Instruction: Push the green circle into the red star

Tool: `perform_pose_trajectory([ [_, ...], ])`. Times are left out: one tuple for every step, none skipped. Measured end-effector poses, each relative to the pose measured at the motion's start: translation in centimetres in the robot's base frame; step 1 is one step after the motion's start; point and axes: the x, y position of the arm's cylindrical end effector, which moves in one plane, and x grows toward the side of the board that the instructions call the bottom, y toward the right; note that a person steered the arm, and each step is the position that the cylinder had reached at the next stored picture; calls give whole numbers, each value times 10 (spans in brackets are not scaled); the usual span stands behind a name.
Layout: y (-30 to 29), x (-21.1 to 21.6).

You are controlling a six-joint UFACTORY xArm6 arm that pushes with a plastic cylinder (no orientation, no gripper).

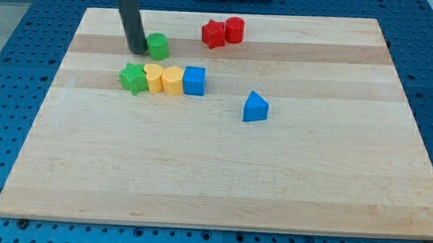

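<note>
The green circle [158, 46] is a small round green block near the view's top left of the wooden board. My tip [138, 50] stands right at its left side, touching or nearly touching it. The red star [213, 34] lies to the view's right of the circle and slightly higher, about seventy pixels away. A red block [234, 29], roughly round or hexagonal, sits against the star's right side.
Below the green circle is a row of touching blocks: a green star [133, 79], two yellow blocks [153, 78] [172, 80] and a blue cube [194, 80]. A blue triangle [255, 107] lies alone toward the middle right. The wooden board [221, 174] sits on a blue perforated table.
</note>
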Motion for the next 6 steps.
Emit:
perform_pose_trajectory([
  [30, -7],
  [50, -6],
  [49, 3],
  [50, 22],
  [71, 20],
  [88, -1],
])
